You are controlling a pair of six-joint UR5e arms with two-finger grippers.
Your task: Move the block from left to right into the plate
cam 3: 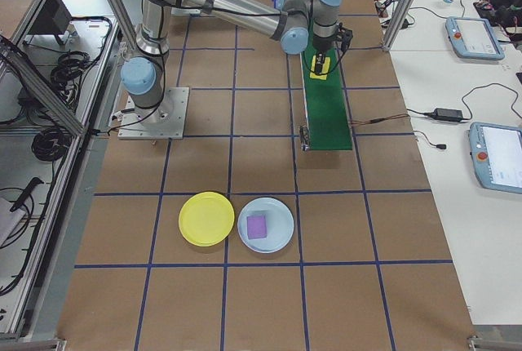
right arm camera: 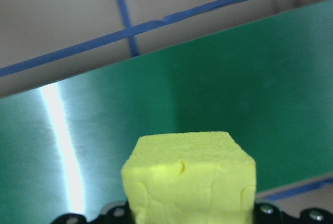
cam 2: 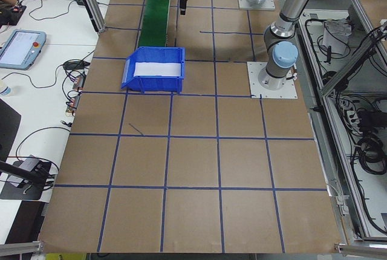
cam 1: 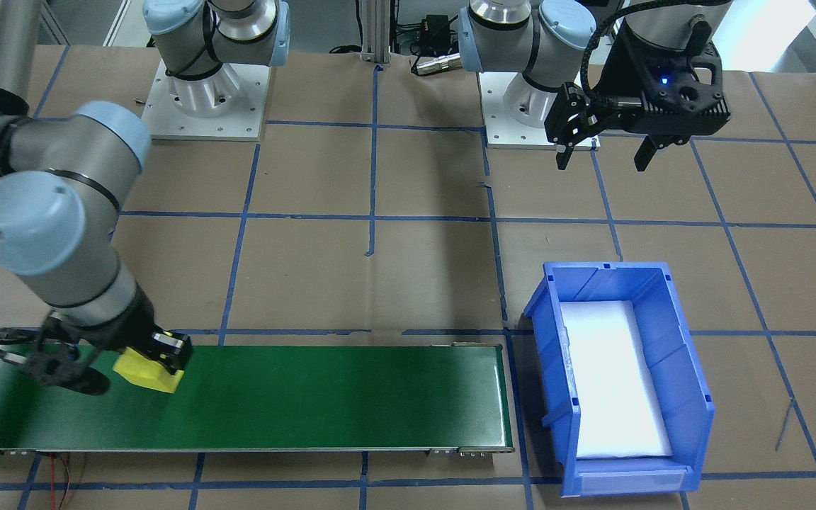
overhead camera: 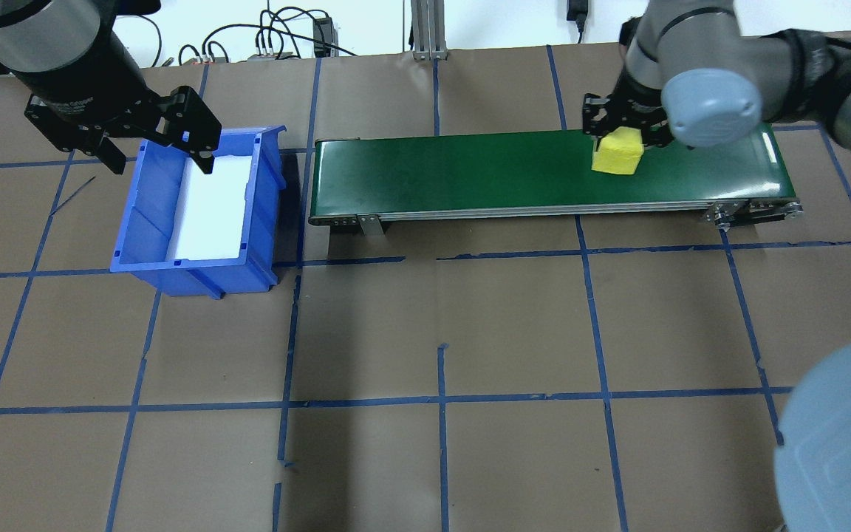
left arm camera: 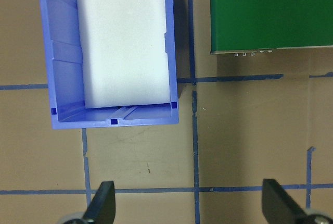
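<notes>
Right tool [overhead camera: 620, 140] clamped on yellow block [overhead camera: 617, 157], held in air above belt [overhead camera: 470, 174]. Left tool [overhead camera: 156, 140] spread wide, nothing held, parked above blue bin [overhead camera: 267, 214]. Yellow plate [cam 3: 206, 219] well apart from right tool, on tabletop. Block best lifted straight up, grip kept firm, then carried over plate centre.

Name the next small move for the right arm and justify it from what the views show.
Probably a short lift straight up. The right claw is shut on the yellow block low over the green conveyor belt; the yellow plate lies far off on the table, so the block should clear the belt before travelling.
</notes>
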